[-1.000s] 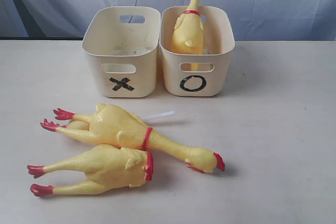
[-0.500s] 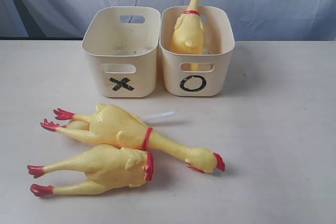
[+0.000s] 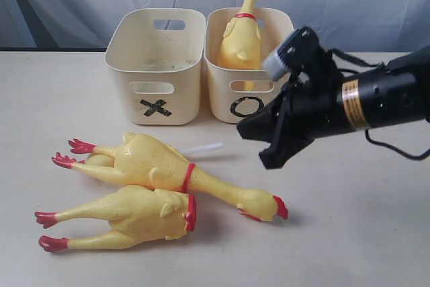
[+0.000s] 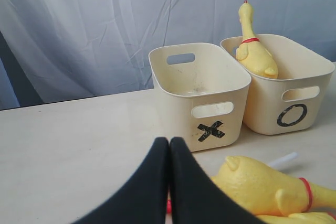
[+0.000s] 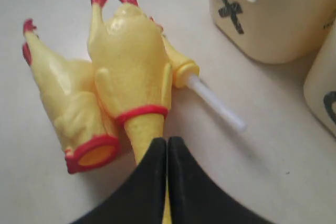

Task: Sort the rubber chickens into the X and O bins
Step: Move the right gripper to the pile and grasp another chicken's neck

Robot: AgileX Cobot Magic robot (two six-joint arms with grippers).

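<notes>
My right claw (image 3: 267,156) has just swung into view, closed and empty, above the neck of the whole chicken (image 3: 168,166) lying on the table (image 3: 363,233), so I judge it goes next, probably into the O bin (image 3: 220,102).

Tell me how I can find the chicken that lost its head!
Find the cream bin marked X; on the table in front of it two yellow chickens lie side by side. The headless body is the one farther from the bins. The whole chicken beside it has a long neck and head, but this one stops at an open red ring.
</notes>
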